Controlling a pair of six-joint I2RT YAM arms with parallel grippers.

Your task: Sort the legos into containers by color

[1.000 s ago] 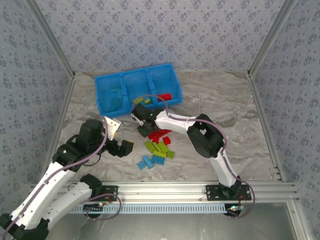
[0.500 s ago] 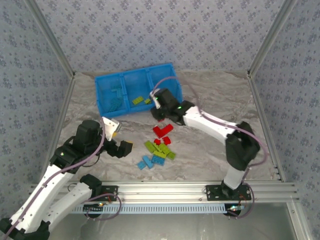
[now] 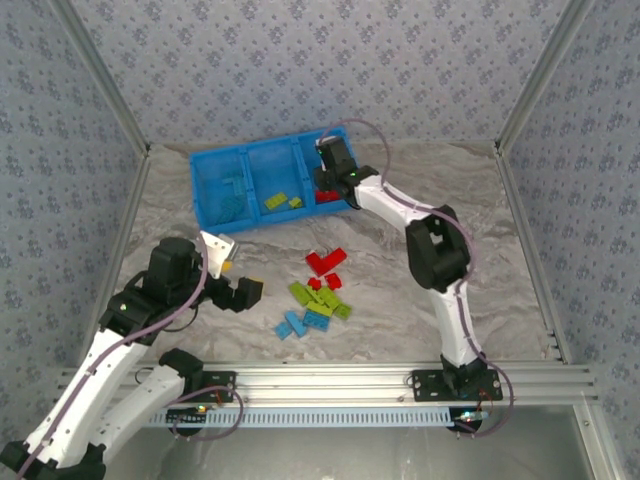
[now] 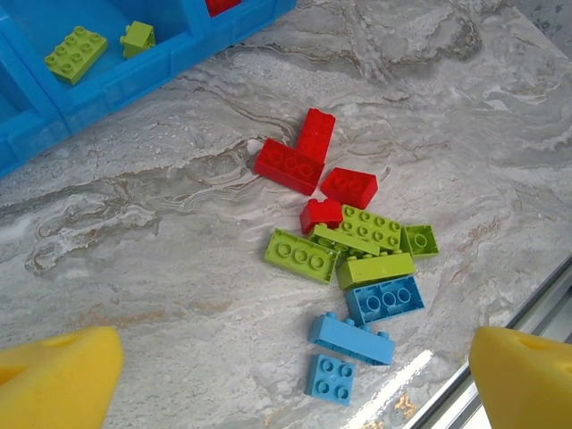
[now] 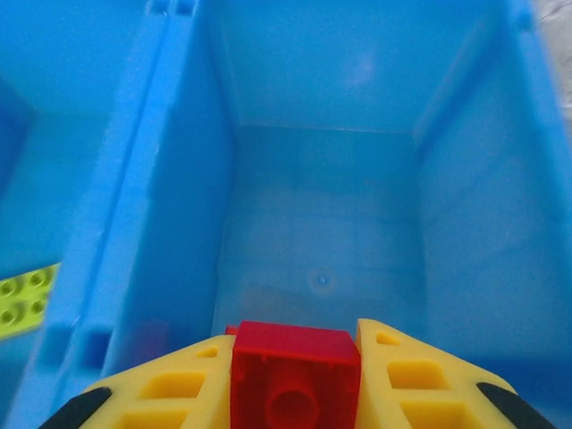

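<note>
My right gripper [image 5: 295,380] is shut on a red lego [image 5: 295,368] and hangs over the right compartment of the blue tray [image 5: 322,232]; from above it [image 3: 324,184] sits at the tray [image 3: 215,215]. That compartment holds red legos [image 3: 330,196]. Lime legos [image 3: 276,200] lie in the middle one, light blue ones [image 3: 232,190] in the left. On the table lies a loose pile: red legos [image 4: 299,165], lime legos [image 4: 357,246] and light blue legos [image 4: 357,335]. My left gripper [image 4: 290,380] hovers open near this pile, its yellow fingertips [image 4: 58,375] wide apart and holding nothing.
The metal frame rail [image 3: 400,378] runs along the near edge, close to the blue legos. Patterned walls close in the back and sides. The right arm's links [image 3: 435,250] stretch over the table right of the pile. Bare marble surface [image 3: 200,250] lies left of the pile.
The right gripper has travelled from the pile up and right to the tray's right compartment, carrying the red lego. The left arm has barely moved.
</note>
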